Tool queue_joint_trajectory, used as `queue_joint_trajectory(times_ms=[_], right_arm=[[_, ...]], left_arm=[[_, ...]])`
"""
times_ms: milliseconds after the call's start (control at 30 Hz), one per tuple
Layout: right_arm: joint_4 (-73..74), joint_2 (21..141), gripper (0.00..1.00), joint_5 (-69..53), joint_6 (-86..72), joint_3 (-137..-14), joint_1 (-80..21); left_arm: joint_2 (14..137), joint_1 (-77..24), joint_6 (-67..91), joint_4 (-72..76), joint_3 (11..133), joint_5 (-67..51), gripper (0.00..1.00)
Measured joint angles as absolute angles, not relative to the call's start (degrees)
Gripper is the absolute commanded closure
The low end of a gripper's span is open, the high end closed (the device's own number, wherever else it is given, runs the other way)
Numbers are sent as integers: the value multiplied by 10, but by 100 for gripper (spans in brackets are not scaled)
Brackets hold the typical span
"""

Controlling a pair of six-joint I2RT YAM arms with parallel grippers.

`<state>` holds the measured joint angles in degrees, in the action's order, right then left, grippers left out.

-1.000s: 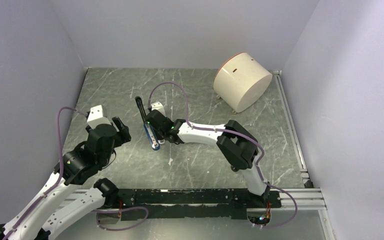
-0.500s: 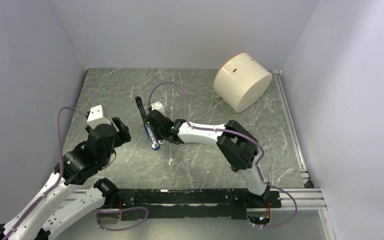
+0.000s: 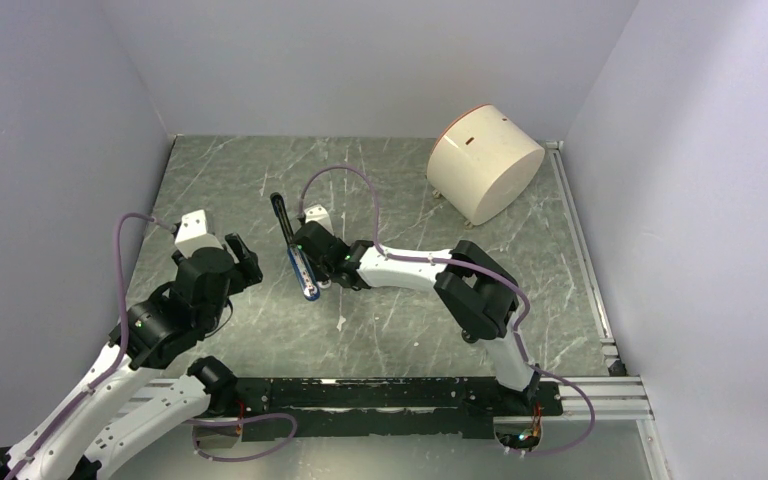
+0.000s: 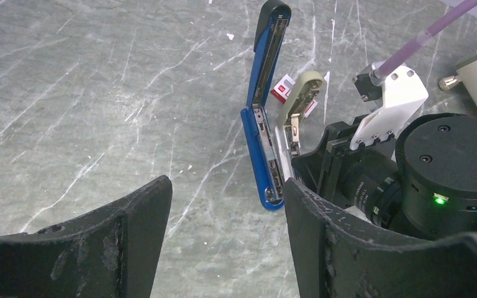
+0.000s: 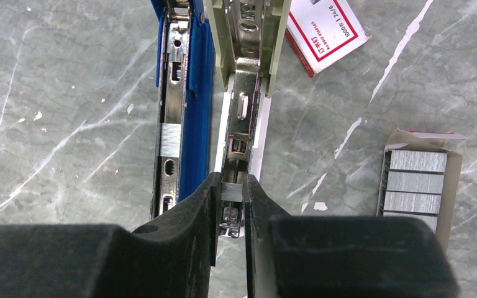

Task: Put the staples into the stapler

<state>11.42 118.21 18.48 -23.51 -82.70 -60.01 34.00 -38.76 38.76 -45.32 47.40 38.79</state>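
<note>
Since a second ago: no change worth noting. Both arms hold the same pose and the staplers have not shifted.

**Top external.** The blue stapler [image 3: 303,272] lies hinged open mid-table, its black arm pointing to the far side. The right gripper [image 3: 316,277] is low at its near end. The left gripper [image 3: 243,265] stands off to the left, apart from it. The cream drum [image 3: 485,160] is well apart in the far right corner.

**Left wrist.** The left gripper [image 4: 223,211] has its jaws wide apart with nothing between them, only bare table [image 4: 99,93] below. A second, beige stapler [image 4: 302,96] lies open just beside the blue stapler [image 4: 256,143], on its right.

**Right wrist.** The right gripper [image 5: 230,186] is nearly closed, pinching a short grey strip of staples [image 5: 231,192] at its fingertips. The strip is at the channel of the beige stapler, not the blue one. The blue stapler's channel [image 5: 169,93] already seems to carry a short strip. The staple box [image 5: 417,180], with more blocks, lies to the right; the box lid [image 5: 323,28] is farther off.

**Judgement.** The step in hand is placing the staples. The next move calls for seating the strip in the beige stapler's channel, then letting go.

**Room.** Tight between the two staplers; the channel lips could catch the strip. There is open table to the left.
</note>
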Motion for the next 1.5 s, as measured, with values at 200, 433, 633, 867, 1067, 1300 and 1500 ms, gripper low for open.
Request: queue_joint_trajectory(times_ms=[200,433,633,867,1067,1300,1500], right_arm=[[111,1181,77,184,-235,-824,-600],[112,1181,72,182,-235,-824,-600],[126,1181,68,175,-234,-825,-600],[140,1181,63,176,-234,-835,-600],[151,1169,51,180,-233,-845,-600],[186,1131,30,141,-244,-880,-572],[205,1085,26,117,-244,-879,-530]], left_arm=[[340,-388,388,-453,474,388,28],[340,-388,388,-453,474,388,28],[340,-388,388,-453,474,388,28],[340,-388,388,-453,474,388,28],[340,-388,388,-453,474,388,28],[340,-388,388,-453,474,382,28],[340,-388,397,-437,453,351,22]])
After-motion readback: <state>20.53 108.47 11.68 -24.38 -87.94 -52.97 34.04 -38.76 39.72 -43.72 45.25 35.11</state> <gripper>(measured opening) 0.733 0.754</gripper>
